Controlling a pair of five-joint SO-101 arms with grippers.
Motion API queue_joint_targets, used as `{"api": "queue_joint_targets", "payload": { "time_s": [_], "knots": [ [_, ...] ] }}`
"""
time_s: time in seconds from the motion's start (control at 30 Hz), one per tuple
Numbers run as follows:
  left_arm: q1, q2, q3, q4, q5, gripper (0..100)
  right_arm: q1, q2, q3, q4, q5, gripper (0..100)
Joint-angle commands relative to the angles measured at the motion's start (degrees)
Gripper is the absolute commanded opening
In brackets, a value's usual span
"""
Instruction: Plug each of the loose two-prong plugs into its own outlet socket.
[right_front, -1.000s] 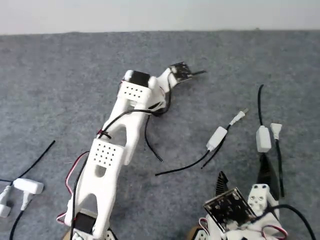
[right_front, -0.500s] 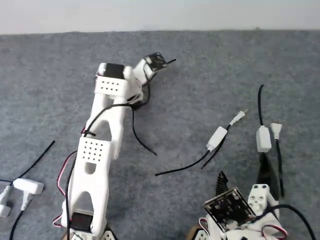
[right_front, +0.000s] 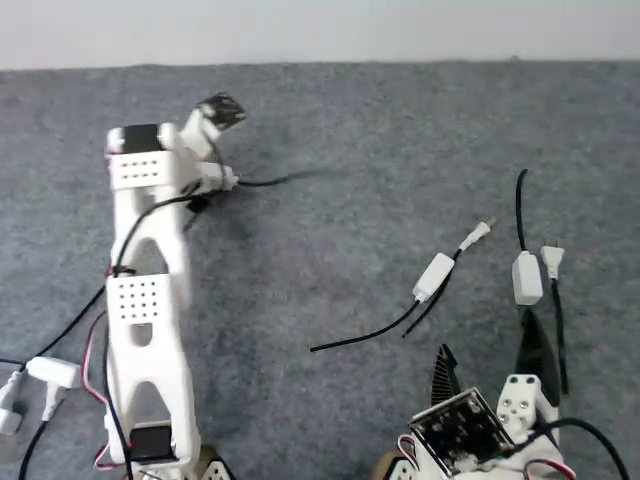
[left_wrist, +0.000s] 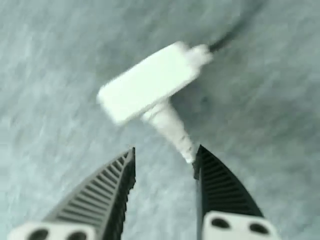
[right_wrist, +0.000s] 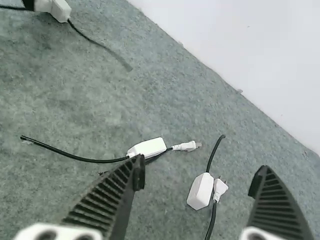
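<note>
White blocky socket (left_wrist: 150, 82), seemingly plugged, beyond ribbed black fingers (left_wrist: 117, 185).

High camera overhead looking down on desk (right_front: 400, 140), left wrist apparently close above it, right wrist farther back, sharing middle socket (right_wrist: 146, 148) with overhead.

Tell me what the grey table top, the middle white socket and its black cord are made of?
Table cover: likely felt or short carpet, matte and fuzzy-speckled. Outlet socket: probably hard plastic, smooth with a slight sheen. Cord: seemingly rubbery sheathing, since it lies in soft curves.
</note>
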Motion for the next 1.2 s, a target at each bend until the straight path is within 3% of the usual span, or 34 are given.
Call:
{"api": "queue_joint_targets", "payload": {
  "time_s": [0.0,0.23,0.5,0.77,0.97,1.17],
  "knots": [
    [-5.6,-0.8,-2.6,0.6,-2.5,19,0.0,0.3,0.0,1.3,-0.7,33.6],
    [-12.8,-0.8,-2.7,0.2,-5.5,19,0.0,0.3,0.0,1.3,-0.7,33.6],
    [-17.2,-1.3,-2.9,0.9,-3.3,19,0.0,0.4,0.0,1.1,-0.7,33.6],
    [-12.0,-2.2,-17.4,3.3,10.2,19,0.5,1.1,-0.2,-0.3,-0.7,33.6],
    [-5.7,-15.5,-16.1,3.3,18.5,19,0.5,7.7,-2.0,-1.0,-0.7,33.6],
    [-0.8,-35.3,-12.5,3.4,24.4,19,0.6,21.3,-13.1,-4.0,-3.5,33.6]
  ]
}}
